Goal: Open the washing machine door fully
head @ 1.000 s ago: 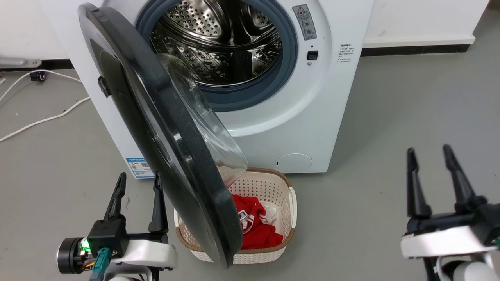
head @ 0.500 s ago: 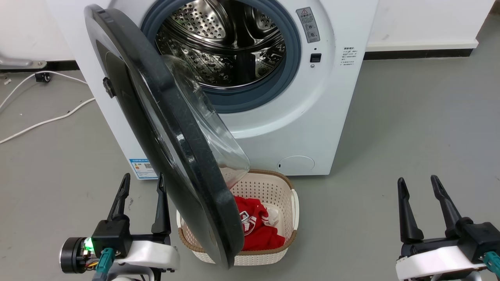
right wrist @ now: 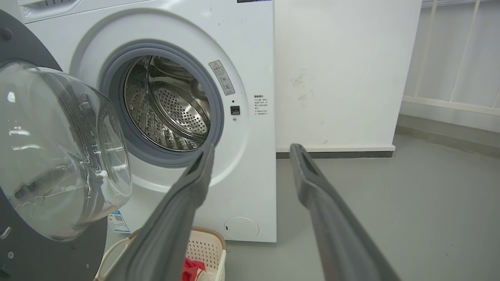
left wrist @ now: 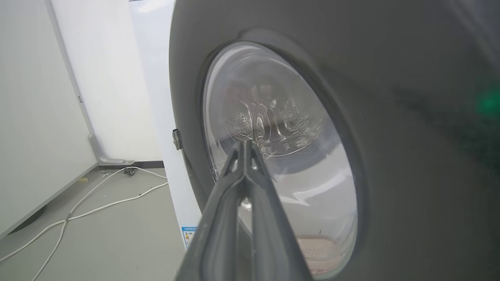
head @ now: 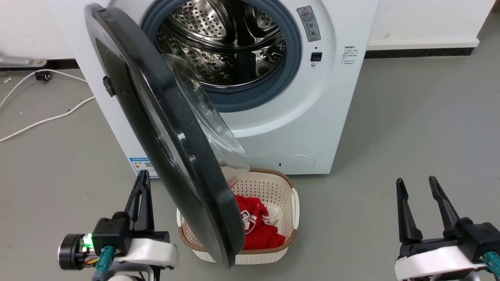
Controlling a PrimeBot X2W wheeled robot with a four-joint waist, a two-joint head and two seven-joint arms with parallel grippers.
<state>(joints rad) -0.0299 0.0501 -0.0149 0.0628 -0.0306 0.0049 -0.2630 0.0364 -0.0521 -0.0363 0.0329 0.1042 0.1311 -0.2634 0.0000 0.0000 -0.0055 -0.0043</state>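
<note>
The white washing machine stands ahead, its steel drum showing. The washing machine door, a black disc with a clear glass bowl, hangs from the left side and juts out toward me, roughly edge-on. My left gripper is shut with nothing in it, low on the door's outer side, just left of its rim. In the left wrist view the shut left gripper points at the door close ahead. My right gripper is open over the floor at the right, well away from the door; the right wrist view shows this gripper facing the machine.
A cream perforated basket with red clothes sits on the floor under the door's lower edge. White cables run over the grey floor to the left. A white wall stands right of the machine.
My left gripper has shut its fingers. The right gripper dropped lower a second ago and has held still since. The door has not swung.
</note>
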